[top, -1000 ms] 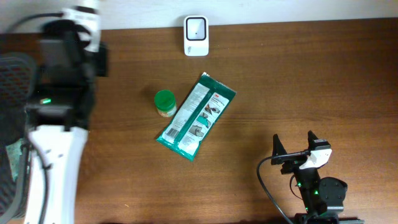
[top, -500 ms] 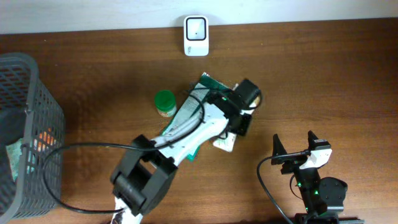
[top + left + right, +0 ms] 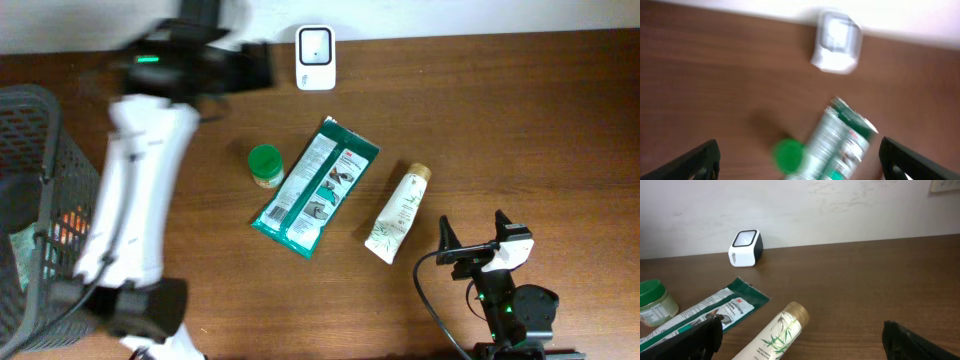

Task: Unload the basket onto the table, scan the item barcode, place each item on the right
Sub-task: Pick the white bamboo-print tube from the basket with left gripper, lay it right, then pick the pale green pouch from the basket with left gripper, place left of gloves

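Left gripper (image 3: 798, 142) and right gripper (image 3: 471, 225) both wide, basket (image 3: 70, 160) holds orange stuff (image 3: 65, 225), white leafy tube (image 3: 397, 213), gold cap (image 3: 418, 173), flat on desk (image 3: 520, 120)

No text can be read. The white scanner (image 3: 745, 247), at twelve o'clock from the green packet (image 3: 316, 186), bears a tiny dark marking, too small to read. Print on the packet, and on the jar (image 3: 655, 302) at ten o'clock, is illegible

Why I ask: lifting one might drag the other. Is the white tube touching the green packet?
Apart. The overhead view shows a strip of bare table between the white tube and the green packet.
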Available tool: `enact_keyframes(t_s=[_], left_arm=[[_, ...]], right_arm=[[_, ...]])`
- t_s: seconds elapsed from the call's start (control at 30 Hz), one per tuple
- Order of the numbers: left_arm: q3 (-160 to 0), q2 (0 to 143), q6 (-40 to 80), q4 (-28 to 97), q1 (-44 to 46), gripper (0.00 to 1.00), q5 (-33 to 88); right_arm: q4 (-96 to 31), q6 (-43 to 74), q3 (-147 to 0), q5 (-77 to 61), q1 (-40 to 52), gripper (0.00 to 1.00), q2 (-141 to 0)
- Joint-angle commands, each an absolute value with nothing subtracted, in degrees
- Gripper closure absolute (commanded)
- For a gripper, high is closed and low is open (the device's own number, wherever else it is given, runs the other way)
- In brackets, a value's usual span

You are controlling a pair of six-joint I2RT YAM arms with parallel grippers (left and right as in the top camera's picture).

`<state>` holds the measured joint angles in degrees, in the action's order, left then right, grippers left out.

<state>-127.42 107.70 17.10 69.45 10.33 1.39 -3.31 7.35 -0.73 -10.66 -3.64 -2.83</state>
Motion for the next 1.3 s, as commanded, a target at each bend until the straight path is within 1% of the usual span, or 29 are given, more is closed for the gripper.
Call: enact_keyframes(t_s=[0.0, 0.07, 0.1, 0.17, 0.2, 0.27, 0.3, 0.33, 0.37, 0.47, 0.53, 0.6, 0.73, 0.83, 0.87, 0.9, 0.93, 0.97, 1.07, 1.1, 1.13, 1.2, 1.27], left_arm=[[-129.0, 99.7, 16.1, 71.7, -7.7, 0.01, 1.1], [-128.7, 98.9, 16.2, 72.1, -24.3, 0.01, 1.1], [-127.7, 99.4, 16.2, 72.2, -29.1, 0.0, 1.1], [-123.9, 100.4, 16.9, 72.3, -36.9, 0.01, -0.4], [-118.2, 101.2, 17.1, 71.0, -41.9, 0.02, -1.1], [-110.8, 101.4, 16.3, 67.6, -44.7, 0.05, -1.3], [-105.6, 101.4, 13.5, 64.8, -45.5, 0.08, -1.5], [-100.7, 101.4, 11.6, 62.0, -45.6, 0.09, -4.1], [-93.6, 101.5, 10.5, 57.2, -45.6, 0.09, -9.8], [-82.8, 102.4, -1.8, 47.1, -45.6, 0.16, -9.9], [-81.4, 105.3, -4.9, 45.0, -45.5, 0.27, -9.9], [-81.4, 108.0, -6.1, 43.9, -45.5, 0.28, -9.9], [-81.4, 114.2, -9.4, 42.7, -45.5, 0.37, -9.7], [-81.4, 117.3, -10.7, 42.0, -45.5, 0.39, -9.9], [-81.4, 117.6, -10.7, 41.5, -45.5, 0.44, -9.9], [-81.4, 117.6, -10.7, 41.4, -45.5, 0.52, -9.9], [-81.4, 117.6, -10.7, 41.5, -45.5, 0.73, -9.9], [-81.4, 117.6, -10.7, 41.6, -45.5, 0.84, -10.0], [-83.6, 117.6, -10.6, 43.7, -45.5, 0.91, -9.9], [-85.4, 117.3, -10.6, 45.6, -45.5, 0.94, -9.9], [-88.0, 116.9, -9.7, 48.1, -45.5, 1.0, -9.9], [-93.1, 114.3, -8.5, 52.1, -45.4, 1.0, -8.8], [-97.1, 108.4, -6.6, 53.3, -45.1, 1.0, -7.7]], right_arm=[[-3.4, 7.5, -0.3, -11.4, -3.3, 0.02, -2.6], [-3.4, 7.5, -0.3, -11.4, -3.3, 0.02, -2.6], [-3.4, 7.5, -0.3, -11.4, -3.3, 0.02, -2.6], [-3.4, 7.5, -0.3, -11.4, -3.3, 0.02, -2.6], [-3.4, 7.5, -0.3, -11.4, -3.3, 0.02, -2.6], [-3.4, 7.5, -0.3, -11.4, -3.3, 0.02, -2.6], [-3.4, 7.5, -0.3, -11.4, -3.3, 0.02, -2.6], [-3.4, 7.5, -0.3, -11.4, -3.3, 0.01, -2.6], [-3.4, 7.5, -0.3, -11.4, -3.3, 0.02, -2.6], [-3.4, 7.5, -0.3, -11.4, -3.3, 0.02, -2.6], [-3.4, 7.5, -0.3, -11.4, -3.3, 0.02, -2.6], [-3.4, 7.5, -0.3, -11.4, -3.3, 0.02, -2.6], [-3.4, 7.5, -0.3, -11.4, -3.3, 0.02, -2.6], [-3.4, 7.5, -0.3, -11.4, -3.3, 0.02, -2.6], [-3.4, 7.5, -0.3, -11.4, -3.3, 0.02, -2.6], [-3.4, 7.5, -0.3, -11.4, -3.3, 0.02, -2.6], [-3.4, 7.5, -0.3, -11.4, -3.3, 0.02, -2.6], [-3.4, 7.5, -0.3, -11.4, -3.3, 0.02, -2.6], [-3.4, 7.5, -0.3, -11.4, -3.3, 0.02, -2.6], [-3.4, 7.5, -0.3, -11.4, -3.3, 0.02, -2.6], [-3.4, 7.5, -0.3, -11.4, -3.3, 0.01, -2.6], [-3.4, 7.5, -0.3, -11.4, -3.3, 0.02, -2.6], [-3.4, 7.5, -0.3, -11.4, -3.3, 0.02, -2.6]])
